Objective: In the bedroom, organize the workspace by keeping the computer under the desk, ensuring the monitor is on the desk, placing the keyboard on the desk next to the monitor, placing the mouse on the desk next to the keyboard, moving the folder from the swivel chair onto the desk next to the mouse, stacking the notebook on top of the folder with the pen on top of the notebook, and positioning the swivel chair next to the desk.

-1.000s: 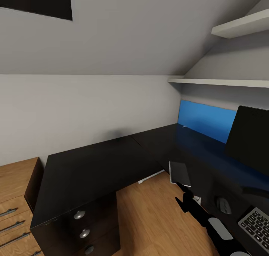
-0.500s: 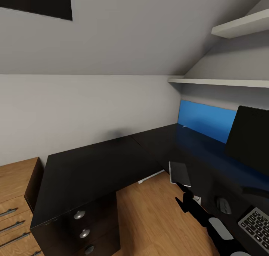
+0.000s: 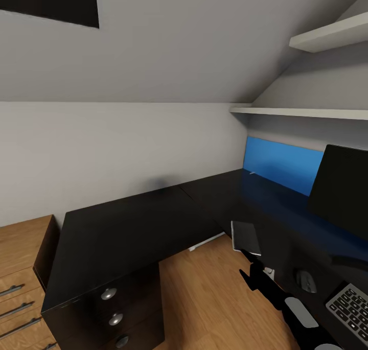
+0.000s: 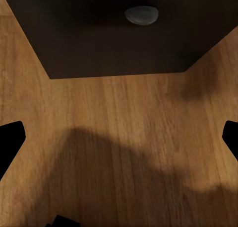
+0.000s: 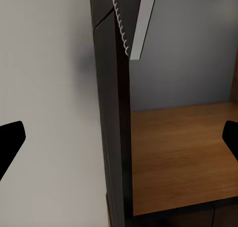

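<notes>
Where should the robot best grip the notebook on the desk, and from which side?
Probably its edge toward the room: the notebook lies flat at the desk's front rim, seemingly overhanging slightly, so pinch that edge from the room side.

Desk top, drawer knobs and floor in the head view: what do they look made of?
Desk: glossy black, probably lacquer or laminate, since it mirrors the blue panel. Drawer knobs: silvery, seemingly brushed metal. Floor: warm wood planks with visible grain, possibly laminate.
</notes>
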You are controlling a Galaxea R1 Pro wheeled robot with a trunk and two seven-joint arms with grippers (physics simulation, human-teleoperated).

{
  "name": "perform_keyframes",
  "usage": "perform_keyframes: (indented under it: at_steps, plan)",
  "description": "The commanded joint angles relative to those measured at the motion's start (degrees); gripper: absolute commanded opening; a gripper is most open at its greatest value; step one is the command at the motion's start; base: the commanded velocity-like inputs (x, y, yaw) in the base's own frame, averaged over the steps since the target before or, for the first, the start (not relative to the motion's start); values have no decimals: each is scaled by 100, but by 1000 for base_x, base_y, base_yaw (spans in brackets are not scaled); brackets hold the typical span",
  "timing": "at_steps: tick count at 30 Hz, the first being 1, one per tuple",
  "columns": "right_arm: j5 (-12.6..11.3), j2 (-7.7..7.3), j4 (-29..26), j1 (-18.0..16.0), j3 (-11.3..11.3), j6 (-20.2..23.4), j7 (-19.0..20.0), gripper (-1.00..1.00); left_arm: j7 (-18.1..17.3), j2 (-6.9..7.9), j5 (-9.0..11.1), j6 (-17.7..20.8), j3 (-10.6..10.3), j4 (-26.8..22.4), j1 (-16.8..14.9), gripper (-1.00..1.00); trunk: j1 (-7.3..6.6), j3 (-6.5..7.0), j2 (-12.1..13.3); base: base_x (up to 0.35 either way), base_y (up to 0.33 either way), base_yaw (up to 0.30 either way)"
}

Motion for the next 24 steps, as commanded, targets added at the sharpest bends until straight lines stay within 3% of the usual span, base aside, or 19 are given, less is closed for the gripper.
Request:
perform_keyframes:
  at_steps: [1, 10, 17, 24]
  plan:
    - [-27, 3, 2, -4, -21, 45, 0, 100, -24, 0, 50, -18, -14, 6, -4, 100, 0, -6, -3, 0, 0, 0]
    - [-35, 37, -6, -4, -14, -103, -7, 100, -24, 0, 50, -18, -14, 6, -3, 100, 0, -6, -3, 0, 0, 0]
    - [-25, 162, -25, -4, -7, -631, -14, 100, -24, 0, 50, -18, -14, 6, -4, 100, 0, -6, -3, 0, 0, 0]
    - [-2, 319, -30, -4, -2, -1423, -15, 100, -24, 0, 50, -18, -14, 6, -4, 100, 0, -6, -3, 0, 0, 0]
